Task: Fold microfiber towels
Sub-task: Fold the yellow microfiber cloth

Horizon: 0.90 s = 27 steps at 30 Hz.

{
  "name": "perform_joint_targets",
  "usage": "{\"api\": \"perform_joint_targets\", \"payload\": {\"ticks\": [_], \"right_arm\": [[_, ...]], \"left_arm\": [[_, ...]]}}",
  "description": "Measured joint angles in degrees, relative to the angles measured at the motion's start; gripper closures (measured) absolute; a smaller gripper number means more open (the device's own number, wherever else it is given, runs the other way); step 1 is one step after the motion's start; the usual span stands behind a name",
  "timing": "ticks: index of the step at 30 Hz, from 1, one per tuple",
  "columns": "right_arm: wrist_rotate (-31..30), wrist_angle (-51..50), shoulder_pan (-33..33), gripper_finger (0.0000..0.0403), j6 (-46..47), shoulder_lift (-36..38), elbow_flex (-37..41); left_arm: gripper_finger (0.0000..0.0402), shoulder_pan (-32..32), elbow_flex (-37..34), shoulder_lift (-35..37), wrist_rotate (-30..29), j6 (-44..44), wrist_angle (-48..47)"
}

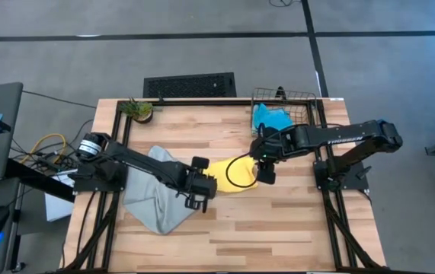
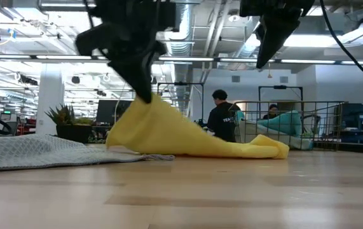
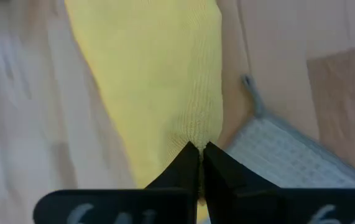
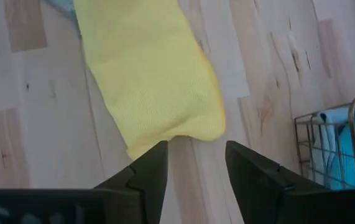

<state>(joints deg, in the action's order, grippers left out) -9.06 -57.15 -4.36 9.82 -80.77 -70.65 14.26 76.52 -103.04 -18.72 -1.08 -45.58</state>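
We start at the left, where the grey-green towel lies spread on the wooden table under the left arm. Our left gripper is pinched shut on one end of the yellow towel, lifting that corner so the cloth slopes down to the tabletop. The yellow towel's long axis runs from this raised corner across toward our right side, where its far end rests flat on the wood. Our right gripper hovers above that free end, jaws partly open and holding nothing, the hem lying just ahead of its fingertips. So the right arm is the nearer one for the loose end. Beyond it, cyan towels sit in the wire basket.
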Motion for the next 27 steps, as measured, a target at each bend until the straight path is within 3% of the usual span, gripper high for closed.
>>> {"api": "perform_joint_targets", "payload": {"ticks": [11, 20, 27], "right_arm": [[-0.4, -1.6, 0.0, 0.0222, 1.7, 5.0, 0.0], [-3.7, -4.0, 0.0, 0.0224, 6.1, 10.2, 0.0], [-6.3, -6.1, 0.0, 0.0225, 8.4, 12.7, 0.0]], "left_arm": [[0.0401, -6.0, 3.6, -0.2, 4.2, -14.8, 4.6], [0.0401, -6.7, 4.7, -0.2, 4.5, -24.6, 8.1], [0.0401, -9.0, 4.9, -0.3, 5.9, -26.3, 11.3]]}}
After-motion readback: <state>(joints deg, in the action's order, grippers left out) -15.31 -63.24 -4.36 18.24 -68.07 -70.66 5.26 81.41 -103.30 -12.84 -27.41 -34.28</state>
